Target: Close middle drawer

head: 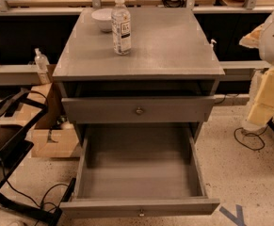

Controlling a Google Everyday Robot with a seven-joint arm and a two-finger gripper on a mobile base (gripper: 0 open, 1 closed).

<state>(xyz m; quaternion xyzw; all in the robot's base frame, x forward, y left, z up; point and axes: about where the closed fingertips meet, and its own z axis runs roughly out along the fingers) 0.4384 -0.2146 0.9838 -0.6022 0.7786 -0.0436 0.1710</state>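
The grey cabinet (141, 55) stands in the middle of the camera view. Its middle drawer (139, 168) is pulled far out toward the camera and its deep box is empty. The drawer's low front panel (103, 207) lies at the bottom edge of the view, with a small brass knob (141, 213) at its centre. Above it, the taller-fronted top drawer (103, 109) with a like knob (139, 110) stands slightly out. The lowest drawer is hidden under the open one. The gripper is at the right edge of the view.
A water bottle (121, 26) and a white bowl (102, 19) stand on the cabinet top. A cardboard box (52, 142) and a black frame (4, 140) are at the left. Yellowish gripper fingers (268, 95) and cables (249, 138) are at the right. Blue tape (235, 214) marks the floor.
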